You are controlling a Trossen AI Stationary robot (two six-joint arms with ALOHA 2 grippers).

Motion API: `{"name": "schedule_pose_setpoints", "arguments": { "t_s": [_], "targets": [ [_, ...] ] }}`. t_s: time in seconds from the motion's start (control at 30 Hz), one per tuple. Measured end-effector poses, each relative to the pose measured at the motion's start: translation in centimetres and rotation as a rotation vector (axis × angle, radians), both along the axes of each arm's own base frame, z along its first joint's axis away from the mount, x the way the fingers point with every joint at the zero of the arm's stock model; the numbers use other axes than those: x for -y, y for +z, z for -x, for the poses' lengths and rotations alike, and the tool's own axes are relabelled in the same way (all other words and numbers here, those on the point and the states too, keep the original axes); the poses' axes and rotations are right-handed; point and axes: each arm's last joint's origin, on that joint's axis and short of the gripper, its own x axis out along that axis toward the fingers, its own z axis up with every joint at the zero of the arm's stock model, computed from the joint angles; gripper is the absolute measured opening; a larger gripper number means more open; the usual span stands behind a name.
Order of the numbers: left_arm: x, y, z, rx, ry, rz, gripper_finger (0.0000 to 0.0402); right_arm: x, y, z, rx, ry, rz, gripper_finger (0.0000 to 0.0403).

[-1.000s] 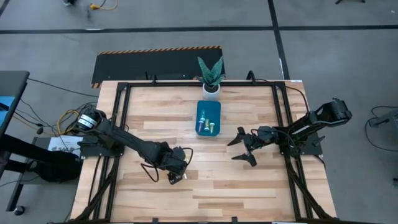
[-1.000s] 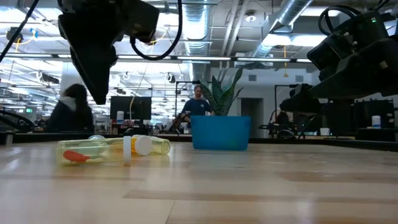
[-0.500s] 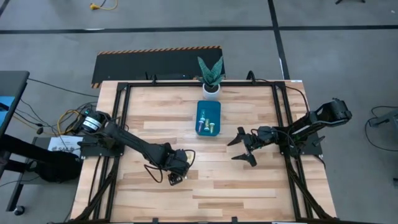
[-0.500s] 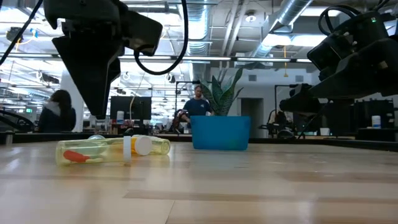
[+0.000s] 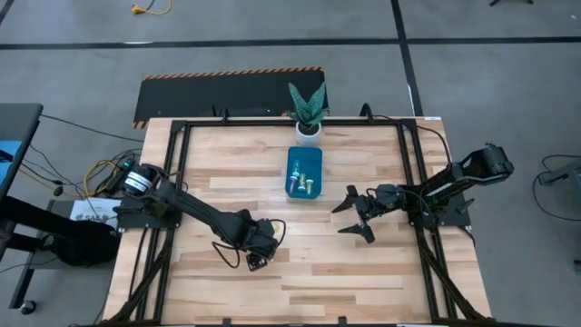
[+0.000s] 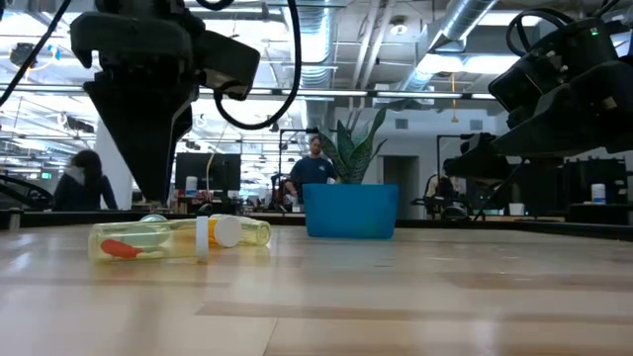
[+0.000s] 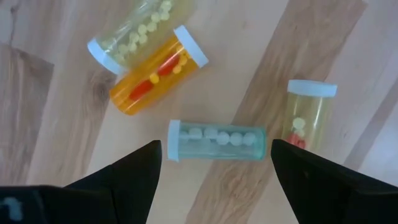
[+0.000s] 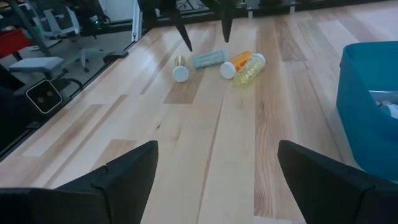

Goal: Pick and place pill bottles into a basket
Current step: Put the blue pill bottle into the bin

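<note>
**Left arm lines up on the pale green bottle**

The left gripper (image 7: 214, 165) hangs spread wide over the pale green bottle (image 7: 216, 141), a smooth cylinder lying flat on the wooden table (image 7: 311, 43); it could roll from a skewed pinch. Nearby, the orange bottle (image 7: 158, 73) crowds it. The teal plastic basket (image 5: 305, 173) sits well apart; the right gripper (image 5: 356, 214) waits spread, empty.

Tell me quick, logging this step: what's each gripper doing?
Left gripper: open, empty, above the pale green bottle.
Right gripper: open, empty, beside the basket.
</note>
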Motion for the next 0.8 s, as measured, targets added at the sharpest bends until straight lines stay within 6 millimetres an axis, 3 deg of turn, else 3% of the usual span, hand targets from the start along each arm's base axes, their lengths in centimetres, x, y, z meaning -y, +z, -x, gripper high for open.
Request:
{"name": "schedule_pose_setpoints", "arguments": {
  "t_s": [0.27, 0.8],
  "targets": [
    [0.2, -1.1, -0.3, -0.034, -0.014, 0.01, 0.0293, 0.0, 0.0, 0.0, -0.001, 0.0, 0.0, 0.0327],
    [0.4, -1.3, -0.3, -0.028, -0.043, -0.016, 0.0293, 0.0, 0.0, 0.0, 0.0, 0.0, 0.0, 0.0327]
  ]
}}
